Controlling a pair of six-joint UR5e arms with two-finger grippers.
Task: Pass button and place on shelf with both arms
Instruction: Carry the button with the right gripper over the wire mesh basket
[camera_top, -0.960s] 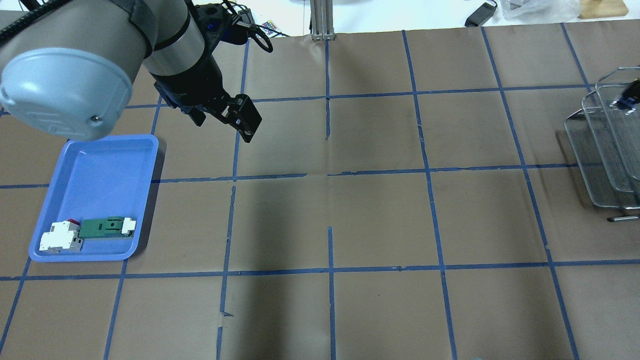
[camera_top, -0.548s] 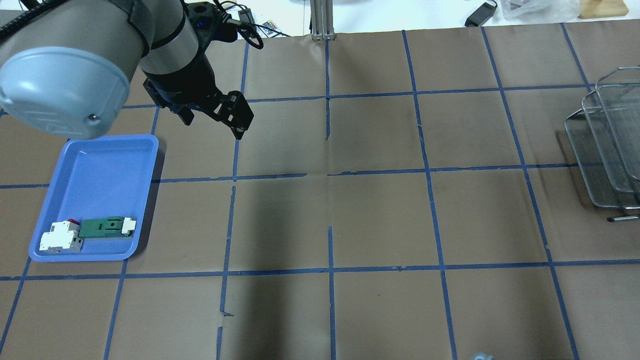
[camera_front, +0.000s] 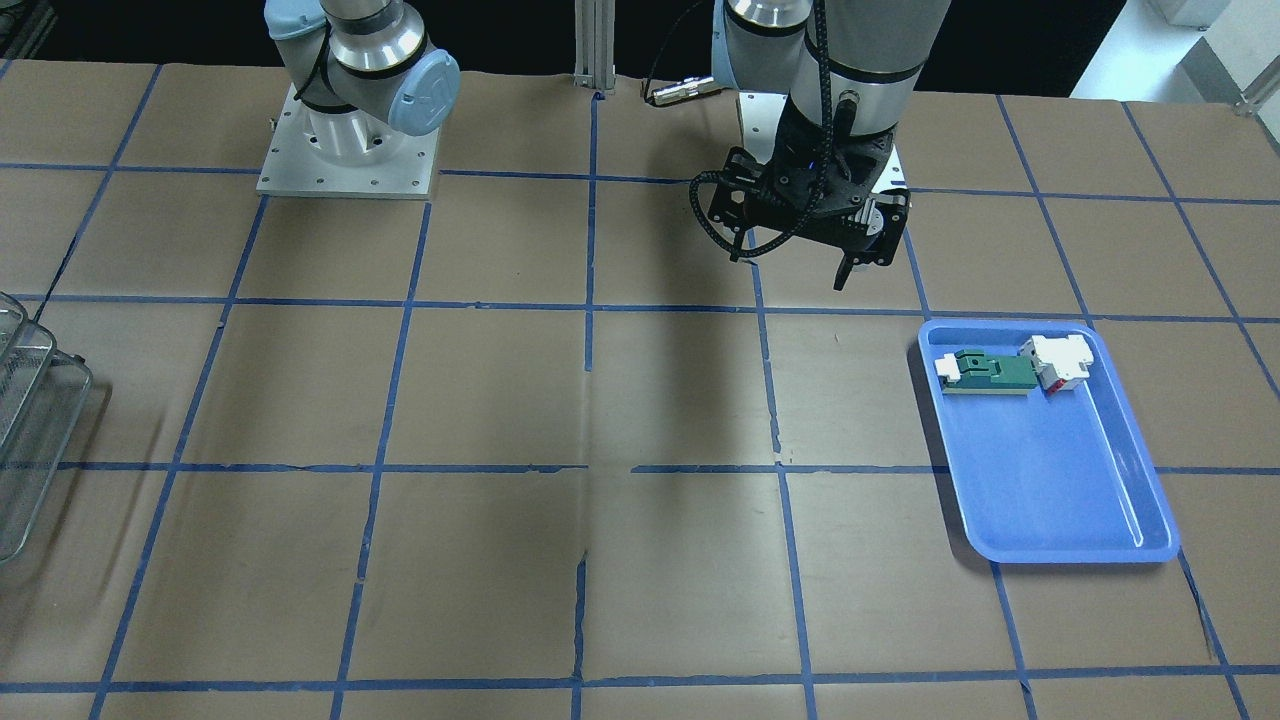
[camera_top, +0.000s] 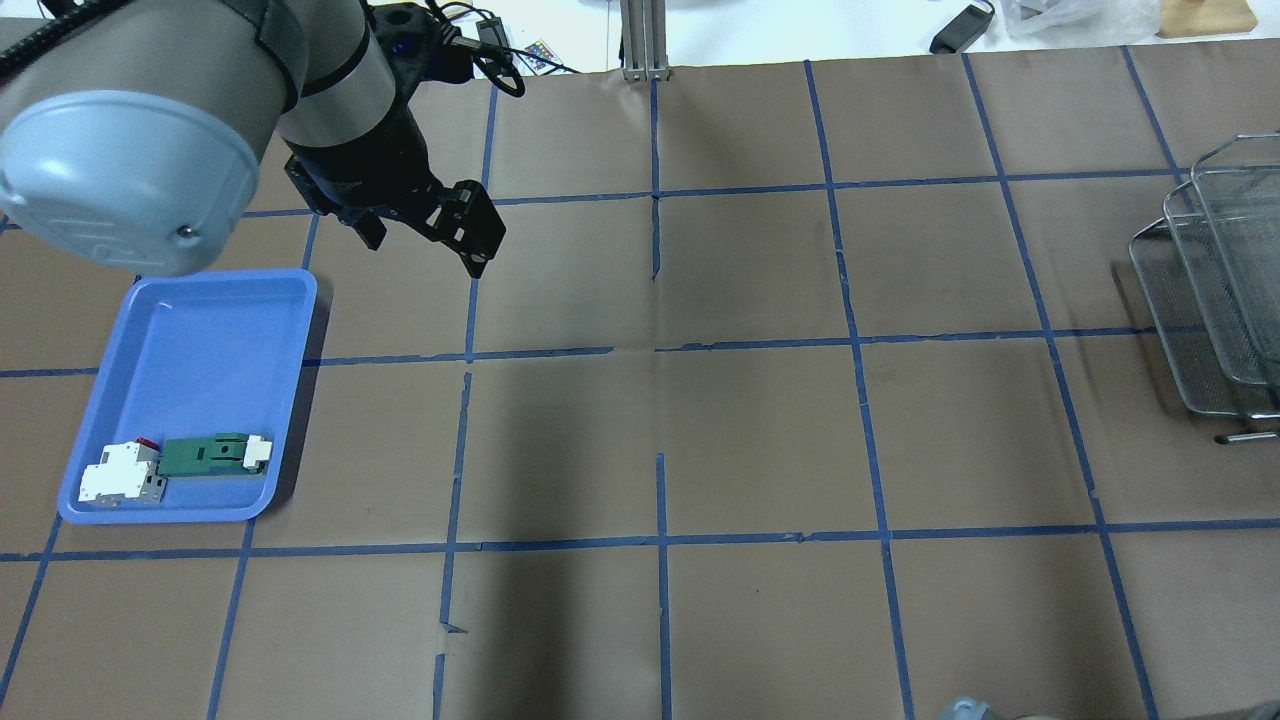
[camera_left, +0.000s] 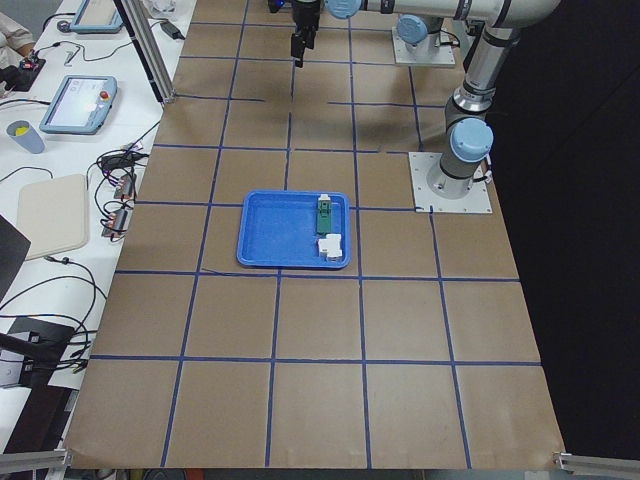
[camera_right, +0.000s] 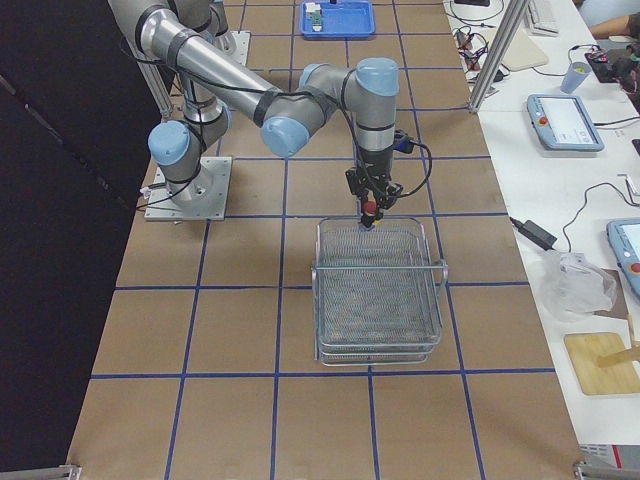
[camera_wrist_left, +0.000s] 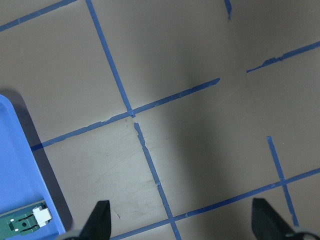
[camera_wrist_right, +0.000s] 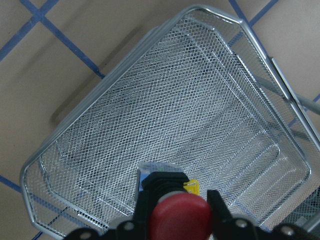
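Observation:
The button (camera_wrist_right: 180, 219), with its red cap toward the camera, is held between my right gripper's (camera_wrist_right: 180, 210) fingers just above the silver wire-mesh shelf (camera_wrist_right: 175, 115). In the exterior right view the right gripper (camera_right: 370, 208) hangs over the shelf's (camera_right: 378, 290) far edge, with the button's red cap (camera_right: 369, 211) at its tip. My left gripper (camera_top: 472, 238) is open and empty, high over the table beyond the tray. Its two fingertips stand wide apart in the left wrist view (camera_wrist_left: 182, 222).
A blue plastic tray (camera_top: 200, 340) at the table's left holds a green-and-white flat block (camera_top: 210, 455) and a white-and-red block (camera_top: 120, 472). The shelf (camera_top: 1220, 290) stands at the right edge. Blue tape lines grid the brown table.
My left gripper has drawn back a little toward the left and far side. The right gripper tip seen over the shelf at the overhead view's right edge has left that view.

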